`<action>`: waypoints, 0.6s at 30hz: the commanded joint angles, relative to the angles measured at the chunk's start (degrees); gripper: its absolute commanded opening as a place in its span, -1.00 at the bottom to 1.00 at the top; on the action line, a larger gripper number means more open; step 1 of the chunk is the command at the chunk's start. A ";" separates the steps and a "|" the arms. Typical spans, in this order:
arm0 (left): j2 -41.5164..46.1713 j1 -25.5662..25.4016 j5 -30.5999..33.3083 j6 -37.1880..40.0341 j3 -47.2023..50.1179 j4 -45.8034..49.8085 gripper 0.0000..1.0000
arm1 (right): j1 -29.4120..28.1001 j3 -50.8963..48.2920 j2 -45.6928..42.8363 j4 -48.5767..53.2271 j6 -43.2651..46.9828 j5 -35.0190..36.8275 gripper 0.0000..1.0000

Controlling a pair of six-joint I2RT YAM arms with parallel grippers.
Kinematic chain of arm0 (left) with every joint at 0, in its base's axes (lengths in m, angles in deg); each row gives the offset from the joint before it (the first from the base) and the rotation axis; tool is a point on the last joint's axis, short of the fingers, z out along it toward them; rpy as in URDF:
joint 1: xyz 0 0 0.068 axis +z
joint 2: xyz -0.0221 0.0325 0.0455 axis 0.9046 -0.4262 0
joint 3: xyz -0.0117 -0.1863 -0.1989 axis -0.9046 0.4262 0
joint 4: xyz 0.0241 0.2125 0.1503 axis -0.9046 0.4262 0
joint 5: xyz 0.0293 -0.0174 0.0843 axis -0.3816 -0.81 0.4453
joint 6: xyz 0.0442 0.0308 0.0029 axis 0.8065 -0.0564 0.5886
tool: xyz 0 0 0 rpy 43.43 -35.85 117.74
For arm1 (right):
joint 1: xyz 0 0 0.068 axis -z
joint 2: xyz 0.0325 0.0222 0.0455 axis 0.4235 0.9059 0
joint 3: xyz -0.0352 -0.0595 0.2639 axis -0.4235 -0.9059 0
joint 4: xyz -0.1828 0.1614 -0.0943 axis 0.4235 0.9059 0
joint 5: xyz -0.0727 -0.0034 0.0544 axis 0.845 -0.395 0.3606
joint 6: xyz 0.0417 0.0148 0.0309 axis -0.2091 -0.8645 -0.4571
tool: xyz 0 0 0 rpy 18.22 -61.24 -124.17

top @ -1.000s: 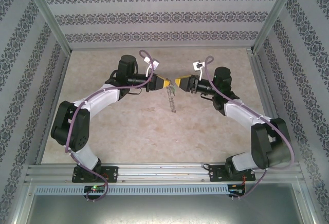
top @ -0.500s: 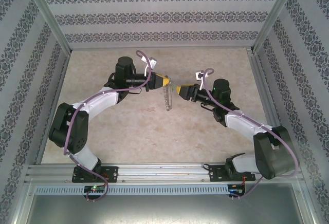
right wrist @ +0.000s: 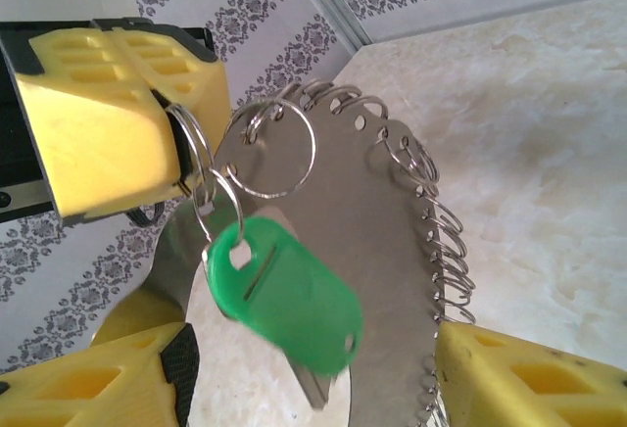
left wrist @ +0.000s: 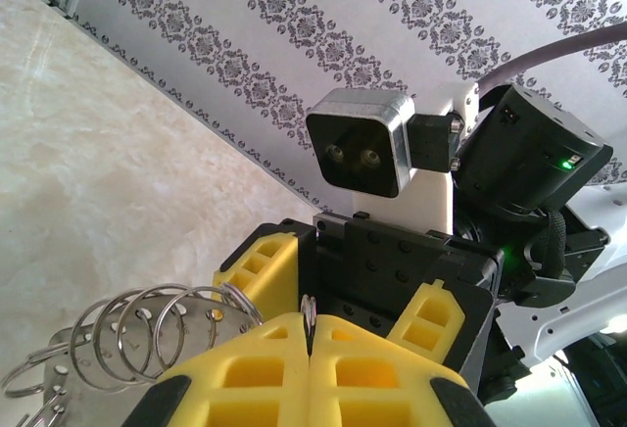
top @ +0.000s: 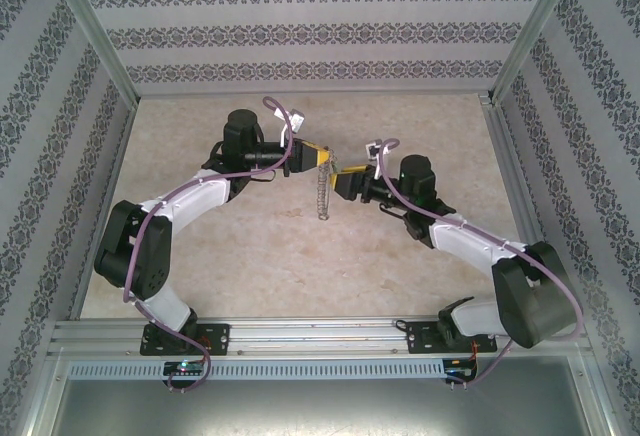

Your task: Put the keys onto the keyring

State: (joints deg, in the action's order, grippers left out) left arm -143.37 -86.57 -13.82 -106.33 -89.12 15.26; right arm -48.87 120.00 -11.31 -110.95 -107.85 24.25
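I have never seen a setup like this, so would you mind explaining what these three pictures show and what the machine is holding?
Two robot arms are bolted to the near edge of a beige table; each ends in a yellow two-fingered claw. The overhead picture looks down from behind them; the other two come from cameras on each wrist. The left claw is shut on a small ring of the keyring, a flat metal piece fringed with rings, holding it above the table. A green key hangs from one of those rings. The right claw stands open right beside it, gripping nothing.
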 commanded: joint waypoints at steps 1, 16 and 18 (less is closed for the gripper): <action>2.28 -0.52 -0.66 -0.79 0.50 -4.63 -1.00 | -0.77 3.17 0.96 0.06 1.98 1.31 0.29; 2.38 -0.52 -0.02 -1.02 0.51 -4.98 -1.00 | -2.86 3.44 2.21 2.48 4.39 0.63 -0.27; 2.46 -0.60 0.01 -1.04 0.46 -4.89 -1.00 | -2.99 3.26 2.14 2.65 4.52 0.92 -0.27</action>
State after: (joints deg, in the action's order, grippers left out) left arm -143.33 -86.57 -13.58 -106.97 -88.64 14.47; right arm -51.21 123.38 -9.34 -108.15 -104.95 25.08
